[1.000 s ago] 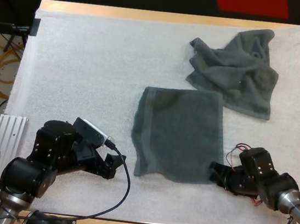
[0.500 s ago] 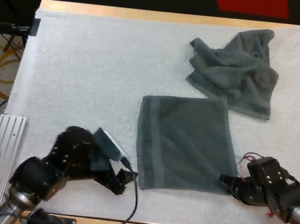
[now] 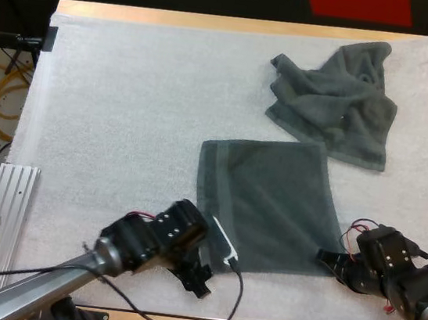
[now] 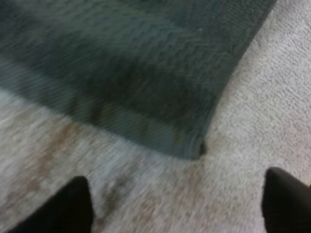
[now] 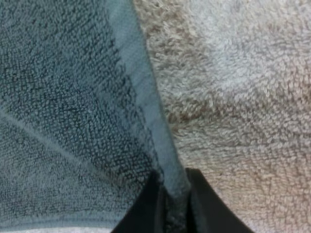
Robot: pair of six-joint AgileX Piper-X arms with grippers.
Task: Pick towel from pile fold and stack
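The left arm and right arm are matte black at the wrist, made of rounded, blocky housings, and each joins a smooth silver-grey tube behind. The left claw and right claw have plain black fingers with blunt, tapered tips.

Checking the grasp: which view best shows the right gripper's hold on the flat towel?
Right wrist view: the right gripper clamps the flat towel's hem. High view places it at the near right corner; left wrist view has the other near corner.
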